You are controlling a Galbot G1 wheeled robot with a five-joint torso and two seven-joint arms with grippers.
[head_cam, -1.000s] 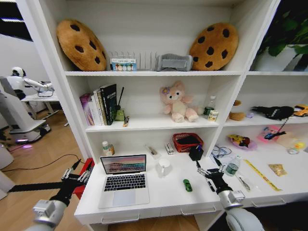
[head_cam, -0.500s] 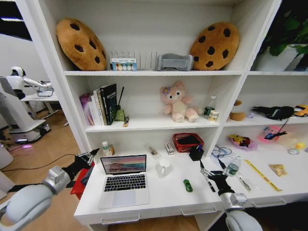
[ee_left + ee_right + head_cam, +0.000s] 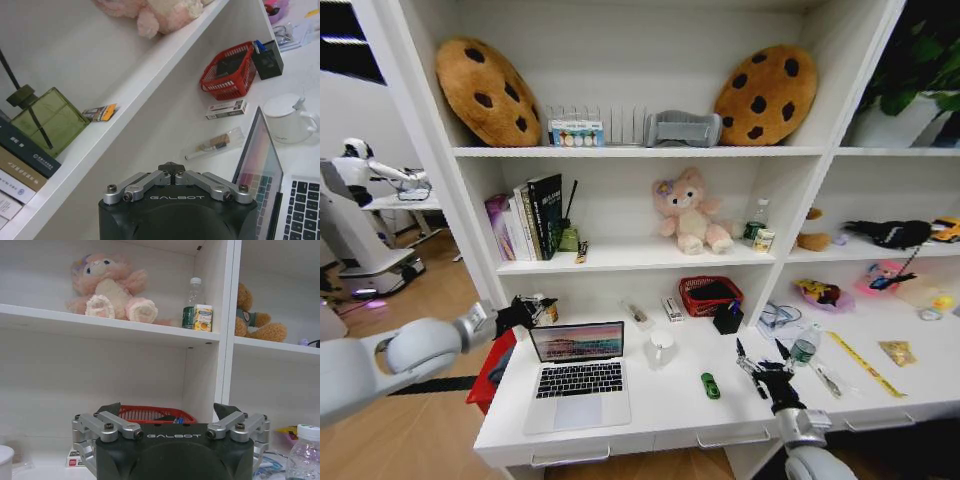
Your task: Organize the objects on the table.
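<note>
The left gripper (image 3: 538,306) has risen beside the laptop (image 3: 578,372), fingers together; right gripper (image 3: 767,362) fingers apart.

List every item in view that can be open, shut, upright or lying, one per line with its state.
laptop: lid open, screen lit
left gripper: fingers shut, empty, beside the laptop screen
right gripper: fingers open, empty, above the table
green toy car: on its wheels
red basket: upright
white mug: upright, lid on
water bottle: upright, capped
books: standing
</note>
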